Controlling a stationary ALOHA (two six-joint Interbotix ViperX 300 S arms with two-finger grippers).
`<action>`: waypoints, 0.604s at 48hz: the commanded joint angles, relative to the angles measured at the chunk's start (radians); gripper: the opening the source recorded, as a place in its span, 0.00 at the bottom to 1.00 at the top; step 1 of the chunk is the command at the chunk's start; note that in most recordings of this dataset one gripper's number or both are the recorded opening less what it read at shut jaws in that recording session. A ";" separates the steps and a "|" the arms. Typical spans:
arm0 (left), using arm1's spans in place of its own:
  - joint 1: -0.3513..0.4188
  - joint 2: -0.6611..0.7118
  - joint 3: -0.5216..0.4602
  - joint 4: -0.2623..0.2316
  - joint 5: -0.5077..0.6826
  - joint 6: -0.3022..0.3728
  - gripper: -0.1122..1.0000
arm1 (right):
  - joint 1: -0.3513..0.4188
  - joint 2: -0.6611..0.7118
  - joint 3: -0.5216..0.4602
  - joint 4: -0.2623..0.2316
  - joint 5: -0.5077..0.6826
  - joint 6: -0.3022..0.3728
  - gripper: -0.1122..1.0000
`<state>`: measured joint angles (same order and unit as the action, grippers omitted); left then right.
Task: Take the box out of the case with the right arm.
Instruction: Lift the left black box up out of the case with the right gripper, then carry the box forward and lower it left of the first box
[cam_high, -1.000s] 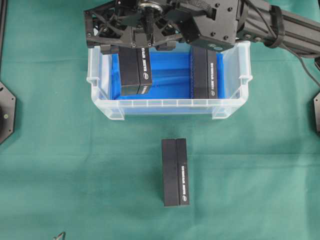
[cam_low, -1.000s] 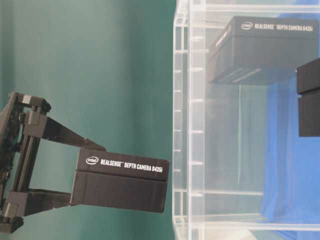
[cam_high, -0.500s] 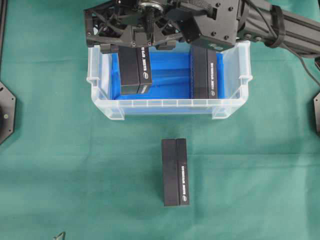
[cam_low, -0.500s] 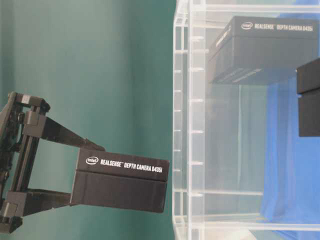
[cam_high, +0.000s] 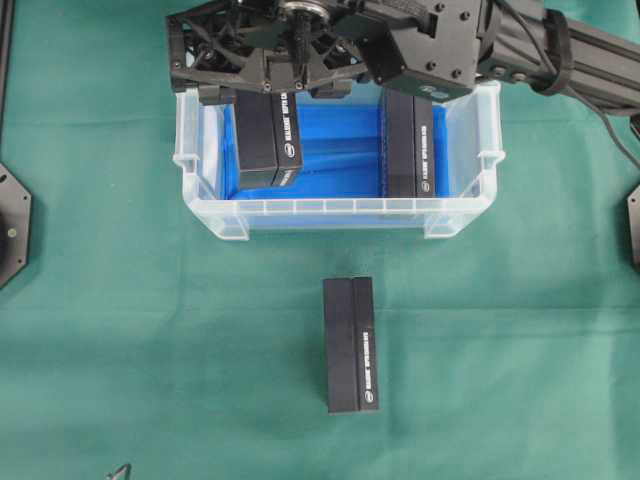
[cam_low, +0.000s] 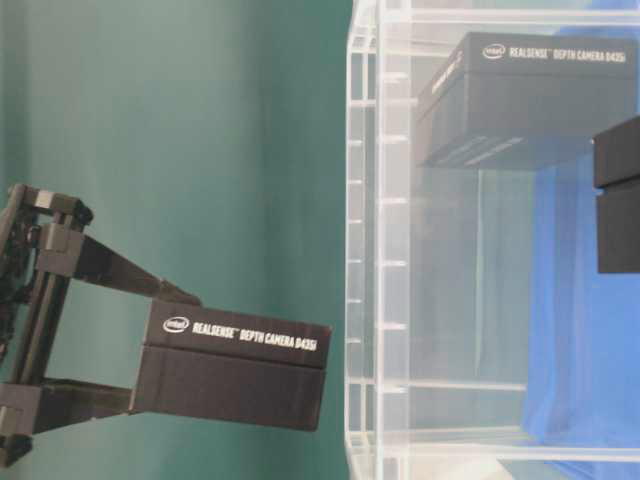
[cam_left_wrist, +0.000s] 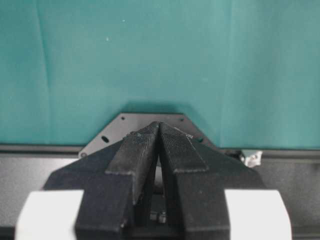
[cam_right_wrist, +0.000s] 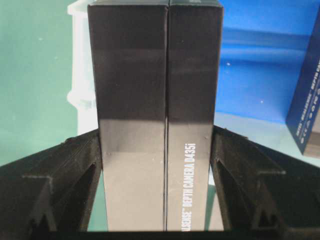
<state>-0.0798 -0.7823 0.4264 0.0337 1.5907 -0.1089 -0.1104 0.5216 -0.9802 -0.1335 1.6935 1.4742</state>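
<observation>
My right gripper (cam_high: 275, 95) is shut on a black box (cam_high: 268, 140), one finger on each long side (cam_right_wrist: 156, 132). From overhead, the held box hangs over the left half of the clear case (cam_high: 340, 207) with its blue bottom. In the table-level view the box (cam_low: 230, 365) sits between the right gripper's (cam_low: 165, 345) fingers, just outside the case's rim (cam_low: 362, 250) and not touching it. The left wrist view shows my left gripper (cam_left_wrist: 159, 125) shut on nothing over the green cloth.
A second black box (cam_high: 408, 145) stands in the right half of the case. Another black box (cam_high: 351, 345) lies on the green cloth in front of the case. Dark base plates (cam_high: 12, 225) sit at the table's left and right edges.
The right gripper has carried the held box a little farther from the case's rim. The other boxes, the case and the left gripper have not moved.
</observation>
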 joint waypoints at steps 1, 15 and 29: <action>-0.002 0.003 -0.021 -0.002 -0.005 0.000 0.10 | 0.020 -0.035 -0.044 -0.005 0.003 0.005 0.71; -0.003 0.003 -0.021 -0.002 -0.005 0.000 0.10 | 0.095 -0.035 -0.054 -0.006 0.061 0.072 0.71; -0.002 0.003 -0.021 -0.002 -0.005 0.000 0.10 | 0.221 -0.035 -0.054 -0.026 0.072 0.199 0.71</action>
<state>-0.0798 -0.7823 0.4264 0.0337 1.5907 -0.1089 0.0721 0.5216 -1.0048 -0.1503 1.7610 1.6506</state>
